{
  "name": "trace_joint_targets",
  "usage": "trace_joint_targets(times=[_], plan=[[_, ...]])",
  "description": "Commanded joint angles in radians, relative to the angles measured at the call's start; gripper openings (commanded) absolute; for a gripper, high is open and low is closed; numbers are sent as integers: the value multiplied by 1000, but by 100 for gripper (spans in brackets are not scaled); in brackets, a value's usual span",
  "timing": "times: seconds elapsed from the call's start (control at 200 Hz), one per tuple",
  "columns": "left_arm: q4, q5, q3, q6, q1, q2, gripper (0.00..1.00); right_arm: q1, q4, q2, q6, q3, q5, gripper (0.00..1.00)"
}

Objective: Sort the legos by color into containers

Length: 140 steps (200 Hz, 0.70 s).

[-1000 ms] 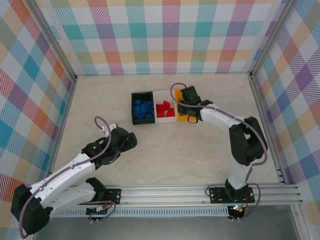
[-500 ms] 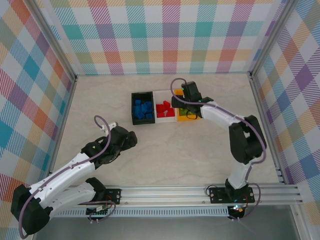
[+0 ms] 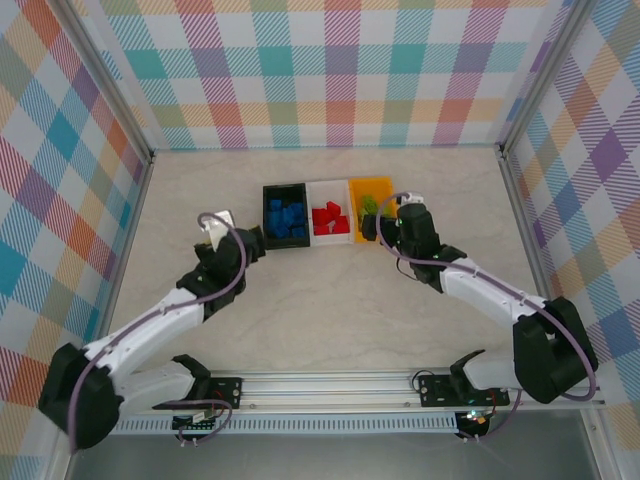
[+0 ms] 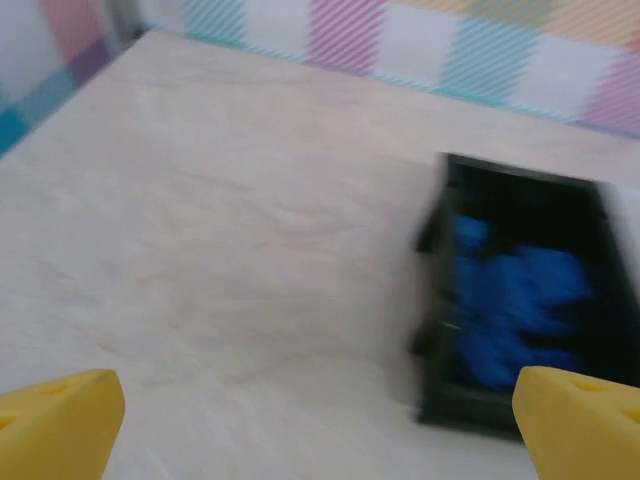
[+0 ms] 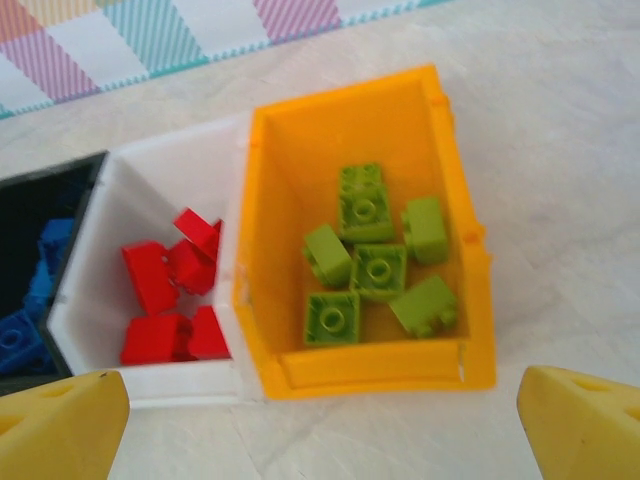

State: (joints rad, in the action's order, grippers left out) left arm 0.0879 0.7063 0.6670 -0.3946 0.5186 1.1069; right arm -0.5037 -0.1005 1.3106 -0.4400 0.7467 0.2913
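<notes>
The right jaws stand wide apart with nothing between them, their yellow fingertips point(image 5: 62, 420) showing at the bottom corners of the right wrist view, just short of the near end of the orange bin point(image 5: 340, 120). The left jaws are likewise apart and empty, yellow fingertips point(image 4: 55, 425) well above the bare table point(image 4: 220, 230), with the black bin point(image 4: 440, 400) ahead and to the right, blurred. The three bins sit in a touching row at mid-table: the black bin point(image 3: 267, 215) on the left, the white bin point(image 3: 330, 188) in the middle, the orange bin point(image 3: 375, 186) on the right. Seven lime green bricks point(image 5: 375, 265) lie loose on the orange bin's floor, several red bricks point(image 5: 170, 300) are heaped in the white bin point(image 5: 150, 190), and blue bricks point(image 4: 520, 300) fill the black one. From above, the left arm point(image 3: 150, 325) reaches toward the black bin's left side, and the right arm point(image 3: 480, 290) toward the orange bin's near end. Pastel plaid walls point(image 3: 330, 70) enclose the table.
</notes>
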Motion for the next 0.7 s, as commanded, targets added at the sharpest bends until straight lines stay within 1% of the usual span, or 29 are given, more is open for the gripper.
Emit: trace_joint_targets(times=[0.0, 0.045, 0.085, 0.195, 0.255, 0.33, 0.38, 0.425, 0.485, 0.525, 0.625, 0.67, 0.695], plan=[[-151, -19, 12, 140, -190, 123, 100, -4, -105, -49, -56, -49, 72, 100], [-190, -41, 15, 179, -242, 179, 100, -4, -98, -60, -58, -52, 97, 100], [-221, -38, 16, 226, -269, 225, 100, -4, -91, -70, -48, -54, 113, 100], [-322, -48, -15, 313, -297, 303, 100, -4, -68, -91, -26, -57, 149, 100], [-459, -63, -77, 352, -306, 317, 100, -4, -69, -100, -37, -67, 175, 100], [-572, -60, -125, 362, -331, 338, 100, -4, -81, -111, -45, -83, 203, 100], [-625, -137, -162, 342, -363, 339, 100, -3, -93, -120, -33, -91, 209, 100], [-705, -182, -194, 333, -376, 345, 100, -2, -104, -126, -19, -97, 219, 100], [-757, -204, -215, 342, -381, 373, 100, -2, -117, -127, 0, -105, 235, 100], [-829, -236, -239, 358, -381, 388, 100, -3, -139, -127, 35, -109, 233, 100], [-833, -322, -236, 386, -381, 404, 100, -1, -200, -137, 124, -135, 221, 100], [-867, -375, -246, 403, -384, 423, 100, -1, -230, -149, 157, -150, 226, 100], [-912, -409, -268, 402, -397, 443, 100, 0, -243, -155, 171, -159, 231, 100]])
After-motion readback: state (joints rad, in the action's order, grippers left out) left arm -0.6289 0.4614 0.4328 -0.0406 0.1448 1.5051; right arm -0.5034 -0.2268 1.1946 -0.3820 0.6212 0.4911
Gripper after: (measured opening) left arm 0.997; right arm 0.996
